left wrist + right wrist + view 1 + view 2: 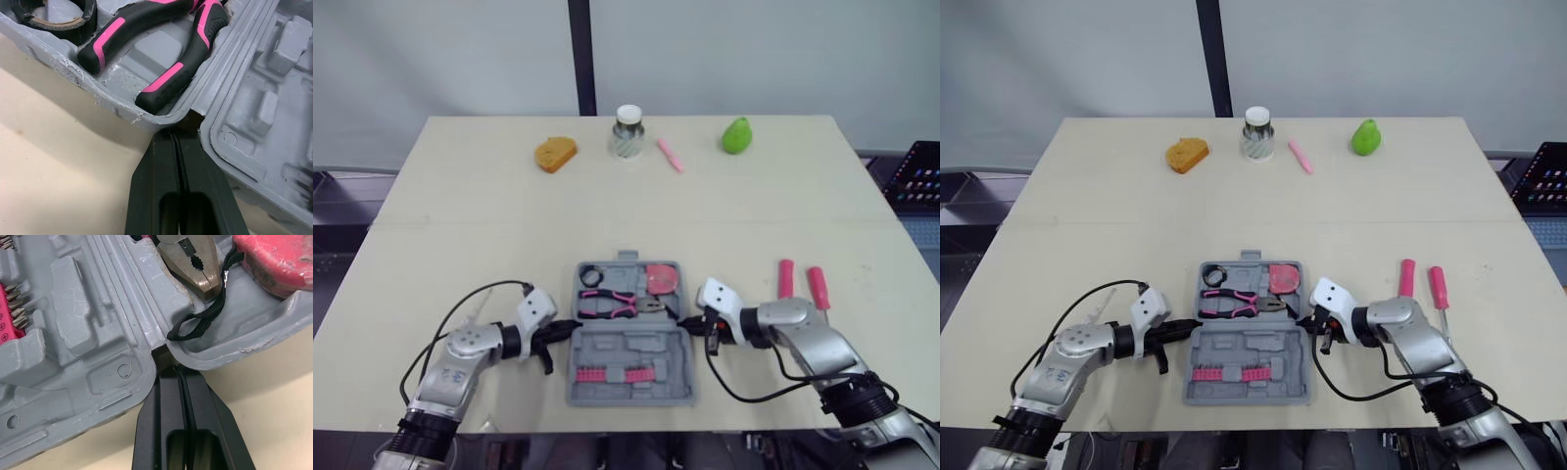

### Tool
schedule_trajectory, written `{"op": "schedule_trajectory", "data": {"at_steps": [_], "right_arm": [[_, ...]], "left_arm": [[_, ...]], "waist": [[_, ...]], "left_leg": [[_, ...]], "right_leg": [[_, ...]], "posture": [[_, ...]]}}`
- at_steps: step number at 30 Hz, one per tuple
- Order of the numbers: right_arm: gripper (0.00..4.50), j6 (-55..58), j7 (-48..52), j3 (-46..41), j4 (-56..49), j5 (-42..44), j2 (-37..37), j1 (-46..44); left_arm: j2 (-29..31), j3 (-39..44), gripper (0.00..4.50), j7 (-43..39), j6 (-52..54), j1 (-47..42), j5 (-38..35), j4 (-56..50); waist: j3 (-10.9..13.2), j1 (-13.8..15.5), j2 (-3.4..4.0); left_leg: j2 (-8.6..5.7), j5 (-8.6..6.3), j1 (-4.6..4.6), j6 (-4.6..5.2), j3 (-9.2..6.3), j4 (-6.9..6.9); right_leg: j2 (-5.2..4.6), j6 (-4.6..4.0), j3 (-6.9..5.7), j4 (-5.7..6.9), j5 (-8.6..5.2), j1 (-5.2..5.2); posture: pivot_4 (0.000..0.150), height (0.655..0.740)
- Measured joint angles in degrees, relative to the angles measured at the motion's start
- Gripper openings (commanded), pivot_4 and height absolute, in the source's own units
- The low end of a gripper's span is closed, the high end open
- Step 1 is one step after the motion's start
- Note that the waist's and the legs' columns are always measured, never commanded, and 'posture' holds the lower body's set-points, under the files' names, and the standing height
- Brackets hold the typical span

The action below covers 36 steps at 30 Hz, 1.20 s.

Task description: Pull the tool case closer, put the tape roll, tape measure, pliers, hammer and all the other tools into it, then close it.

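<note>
- Looking down from the head views: the tool case (628, 345) lies open flat on the counter (460, 215). The tape roll (590, 275), pliers (617, 305) and tape measure (660, 278) sit in the case's far half. A strip of pink bits (607, 373) is in its near half.
- Same views: the left gripper (570, 328) is at the case's left side and the right gripper (685, 321) at its right side, both on the hinge line. My guess is they brace it from both sides so it slides toward the robot straight instead of twisting.
- One pink-handled tool (786, 278) and a second pink-handled tool (818, 287) lie on the counter right of the case, so loading isn't done yet.
- Left wrist view: the fingers are pressed together with nothing between them. The tips touch the case wall at the notch where the two halves meet, next to the pliers' handles.
- Right wrist view: same deal, fingers squeezed shut with the tips at the hinge notch. The pliers' nose and a black cord (200, 323) lie just inside the case wall there.
</note>
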Motion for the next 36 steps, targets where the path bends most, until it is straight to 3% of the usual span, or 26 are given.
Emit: {"op": "schedule_trajectory", "data": {"at_steps": [28, 36], "right_arm": [[0.05, -2.4, 1.2, -1.2, 0.0, 0.9, -1.7, 1.3], [0.05, -2.2, 3.7, -5.7, 0.2, 6.4, -3.1, 2.1]], "left_arm": [[1.0, 0.5, 0.06, 0.0, -0.6, 0.9, -0.7, -0.3], [3.9, 6.3, 0.06, 0.5, 2.4, 3.0, -3.2, -1.8]], "waist": [[0.0, -0.2, 0.02], [0.1, -0.6, 0.04]], "left_leg": [[0.02, 0.00, -0.01, -0.01, 0.00, -0.14], [0.01, 0.02, -0.01, -0.03, 0.03, -0.41]], "right_leg": [[0.02, 0.00, -0.01, -0.12, 0.00, -0.02], [0.05, 0.00, -0.02, -0.28, 0.00, -0.06]], "posture": [[0.150, 0.7400], [0.150, 0.7400]]}}
